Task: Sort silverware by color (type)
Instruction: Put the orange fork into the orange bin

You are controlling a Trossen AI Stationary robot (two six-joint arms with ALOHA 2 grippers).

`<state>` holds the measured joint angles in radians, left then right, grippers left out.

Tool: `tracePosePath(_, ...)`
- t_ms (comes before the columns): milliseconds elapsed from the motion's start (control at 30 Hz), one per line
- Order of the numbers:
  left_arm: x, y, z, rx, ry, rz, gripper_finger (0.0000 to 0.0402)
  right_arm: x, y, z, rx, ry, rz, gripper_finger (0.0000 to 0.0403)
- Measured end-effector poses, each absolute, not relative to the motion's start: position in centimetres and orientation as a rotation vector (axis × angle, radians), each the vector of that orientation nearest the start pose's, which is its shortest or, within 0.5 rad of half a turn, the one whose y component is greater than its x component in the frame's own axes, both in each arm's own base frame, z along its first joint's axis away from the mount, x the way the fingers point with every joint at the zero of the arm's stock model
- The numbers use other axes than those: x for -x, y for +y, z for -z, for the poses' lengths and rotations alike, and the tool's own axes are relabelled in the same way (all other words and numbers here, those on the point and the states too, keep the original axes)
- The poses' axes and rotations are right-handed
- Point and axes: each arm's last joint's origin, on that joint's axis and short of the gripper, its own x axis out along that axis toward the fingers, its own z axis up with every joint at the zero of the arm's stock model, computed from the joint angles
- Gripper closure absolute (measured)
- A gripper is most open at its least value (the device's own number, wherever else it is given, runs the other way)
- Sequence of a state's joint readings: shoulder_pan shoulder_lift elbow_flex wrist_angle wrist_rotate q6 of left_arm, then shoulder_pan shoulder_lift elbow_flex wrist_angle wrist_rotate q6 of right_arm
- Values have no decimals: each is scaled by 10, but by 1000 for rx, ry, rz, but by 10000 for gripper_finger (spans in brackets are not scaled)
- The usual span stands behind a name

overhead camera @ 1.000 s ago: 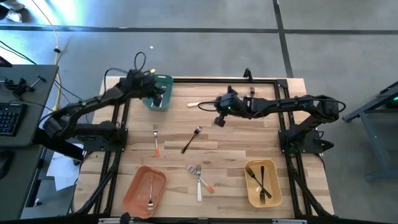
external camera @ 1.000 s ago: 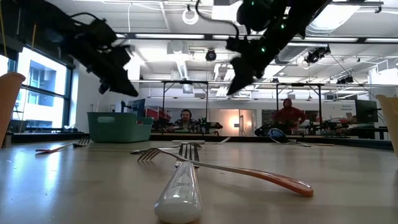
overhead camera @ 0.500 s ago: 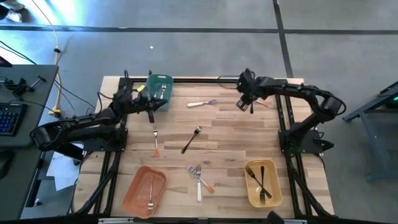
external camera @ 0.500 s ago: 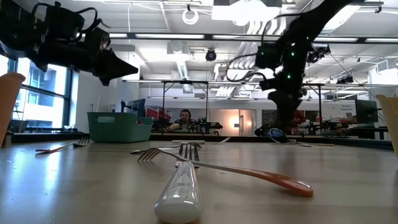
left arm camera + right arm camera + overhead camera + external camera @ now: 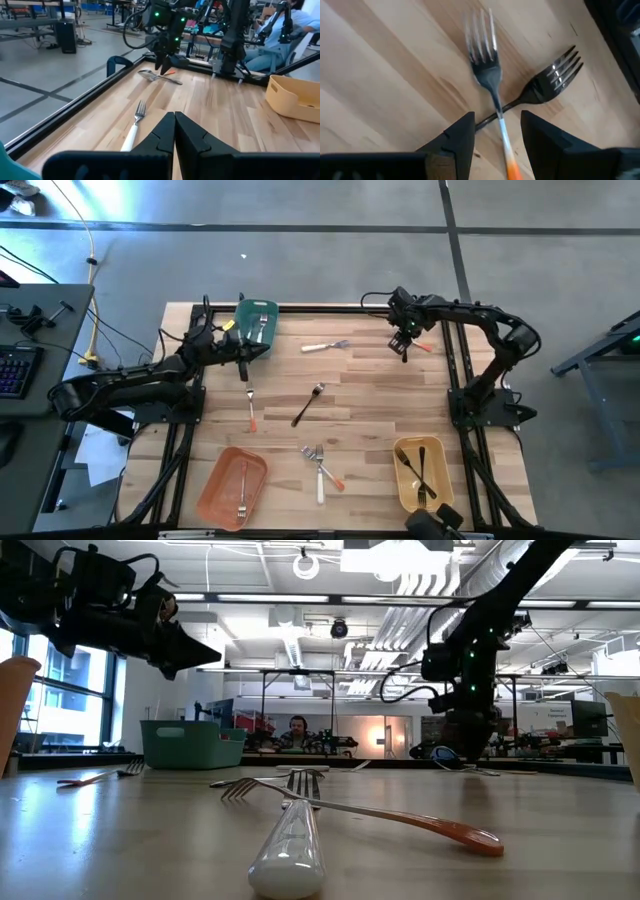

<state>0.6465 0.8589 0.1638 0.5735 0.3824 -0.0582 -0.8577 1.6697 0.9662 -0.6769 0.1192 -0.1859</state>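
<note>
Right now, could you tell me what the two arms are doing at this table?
They are sorting silverware into coloured bins. The right gripper hangs open at the table's far right corner over two crossed forks: an orange-tipped fork lying across a black fork. Neither is gripped yet. The left gripper is shut and empty beside the green bin, which holds a utensil. The yellow bin holds black ones and the orange bin holds one fork. Several pieces still lie loose on the wood.
</note>
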Motion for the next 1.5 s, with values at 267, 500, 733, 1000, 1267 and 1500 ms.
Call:
tracePosePath(267, -141, 92, -181, 109, 101, -260, 401, -181, -232, -142, -405, 1429, 647, 258)
tracePosePath(500, -141, 92, -181, 110, 101, -261, 401, -181, -234, -138, -396, 1444, 645, 273)
tracePosePath(733, -141, 92, -181, 115, 100, -261, 401, -181, -233, -138, -403, 1444, 634, 362)
tracePosePath(1000, -141, 92, -181, 126, 98, -262, 401, -180, -233, -140, -403, 1440, 652, 389)
tracePosePath(1267, -141, 92, -181, 127, 98, -262, 401, -178, -230, -149, -411, 1425, 678, 399)
tracePosePath(1500, -141, 92, -181, 129, 101, -262, 401, -175, -227, -158, -437, 1404, 690, 402)
